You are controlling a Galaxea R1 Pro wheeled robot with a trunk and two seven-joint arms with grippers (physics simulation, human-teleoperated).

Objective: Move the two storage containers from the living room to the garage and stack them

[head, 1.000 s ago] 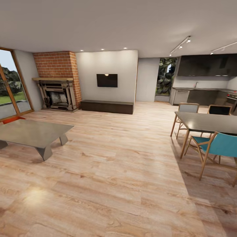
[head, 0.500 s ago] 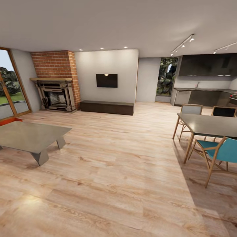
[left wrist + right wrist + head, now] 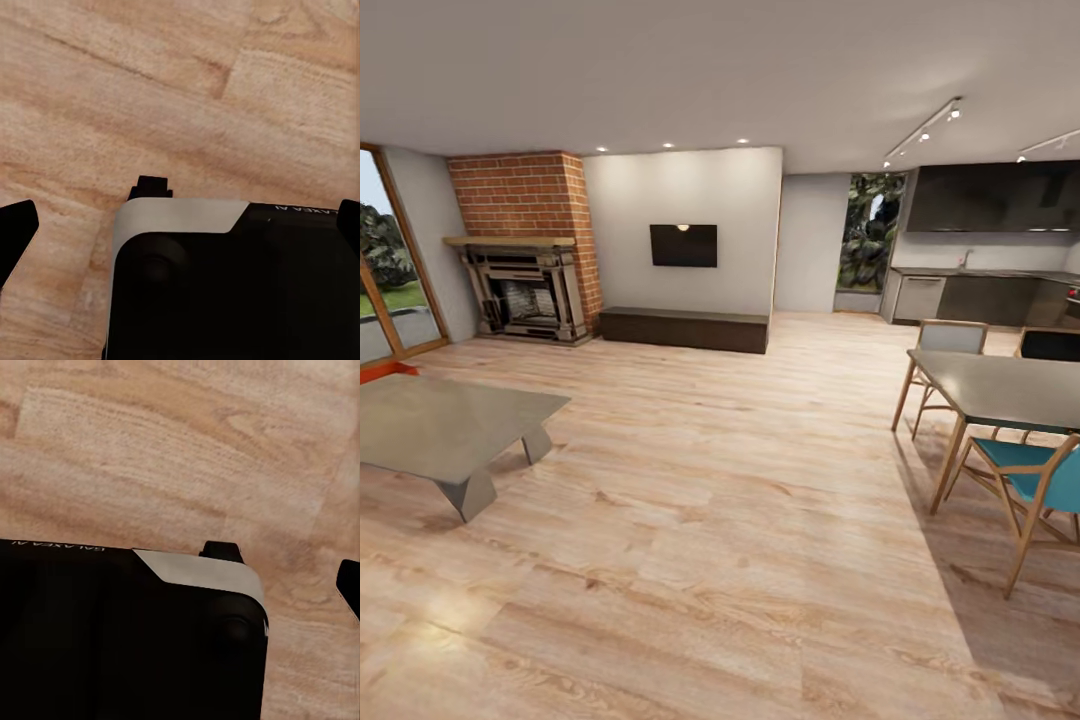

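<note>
Across the living room's wood-plank floor (image 3: pixel 710 520), a wide open stretch runs to a brick fireplace (image 3: pixel 530 290), a dark wall-mounted screen (image 3: pixel 684 245) and a long low dark cabinet (image 3: pixel 683 328). At the left stands a low table (image 3: pixel 450 425) with a flat grey top and angled slab legs. Just behind its far corner, beside the wood-framed glass door (image 3: pixel 385 280), a thin orange-red sliver of one storage container (image 3: pixel 380 372) shows at floor level, mostly hidden by the table. At the right are a dark dining table (image 3: pixel 1000 385) on slim wooden legs and a teal chair (image 3: pixel 1040 475), with a dark kitchen (image 3: pixel 980 270) beyond.

The left gripper (image 3: pixel 180 221) hangs over the planks with its black fingertips (image 3: pixel 16 232) spread wide, gripping nothing, above the robot's black-and-white base (image 3: pixel 225 292). Of the right gripper a single black fingertip (image 3: pixel 349 585) shows beside the same glossy base (image 3: pixel 135 637); I cannot tell how far it is spread.
</note>
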